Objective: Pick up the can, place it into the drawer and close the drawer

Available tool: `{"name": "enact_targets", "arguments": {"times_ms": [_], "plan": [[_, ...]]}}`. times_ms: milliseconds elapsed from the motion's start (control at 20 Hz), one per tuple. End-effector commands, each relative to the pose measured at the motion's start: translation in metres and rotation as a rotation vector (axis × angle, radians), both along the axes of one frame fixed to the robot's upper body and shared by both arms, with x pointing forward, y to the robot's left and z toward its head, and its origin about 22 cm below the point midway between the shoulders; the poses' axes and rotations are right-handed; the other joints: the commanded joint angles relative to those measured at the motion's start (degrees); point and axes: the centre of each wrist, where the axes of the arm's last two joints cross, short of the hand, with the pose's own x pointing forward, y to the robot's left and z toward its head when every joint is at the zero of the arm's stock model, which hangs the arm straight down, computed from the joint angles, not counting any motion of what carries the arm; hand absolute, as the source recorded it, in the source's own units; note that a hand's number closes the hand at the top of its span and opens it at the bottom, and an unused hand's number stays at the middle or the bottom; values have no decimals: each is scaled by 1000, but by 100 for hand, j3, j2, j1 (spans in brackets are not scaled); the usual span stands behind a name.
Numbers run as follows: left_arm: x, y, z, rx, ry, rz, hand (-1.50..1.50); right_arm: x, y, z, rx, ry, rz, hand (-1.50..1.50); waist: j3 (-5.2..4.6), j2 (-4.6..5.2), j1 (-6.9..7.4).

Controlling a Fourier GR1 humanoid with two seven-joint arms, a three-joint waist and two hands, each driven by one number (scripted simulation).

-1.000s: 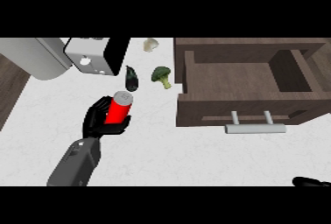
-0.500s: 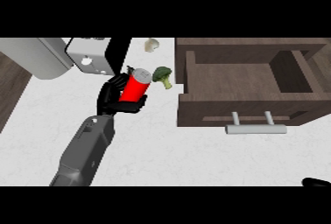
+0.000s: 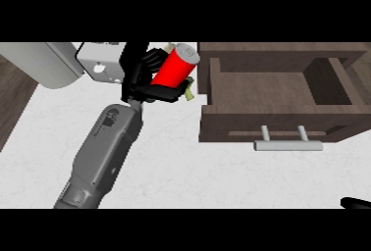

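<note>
The red can (image 3: 176, 67) with its grey top sat in the upper middle of the frame, tilted so the top leaned toward the upper right, held above the white desk (image 3: 217, 171) just left of the drawer's left wall. The left hand (image 3: 148, 78) had its black fingers (image 3: 161, 91) curled round the can's lower part, pinching it from below and from the left. A small greenish thing (image 3: 189, 91) peeked out beside the hand, too hidden to name.

To the right, the brown drawer (image 3: 279, 90) stood pulled open, its inside bare as far as could be seen, with a pale bar handle (image 3: 287, 144) on its front face. At the upper left lay a light grey appliance (image 3: 94, 66) and a rounded grey body (image 3: 45, 63).

Only a dark tip of the right hand (image 3: 355, 203) showed at the lower right edge; whether its fingers were spread or curled could not be told.

The risk ahead seemed to be the drawer's left wall: the can was close to it, so a sideways carry without enough height might knock the can against the rim and twist it in the fingers. Being tilted, it might also land on its side and roll once let go
</note>
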Motion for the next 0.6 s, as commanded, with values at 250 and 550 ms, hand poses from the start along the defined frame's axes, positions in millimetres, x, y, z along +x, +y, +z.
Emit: {"name": "enact_targets", "arguments": {"times_ms": [250,550], "plan": [[14,-38,102,25,-40,-34,150,0,-2,5,-7,-17,-9,-150,0,26,-51],[7,-89,148,65,-48,-45,150,9,5,8,7,-15,16,-150,0,37,-99]]}}
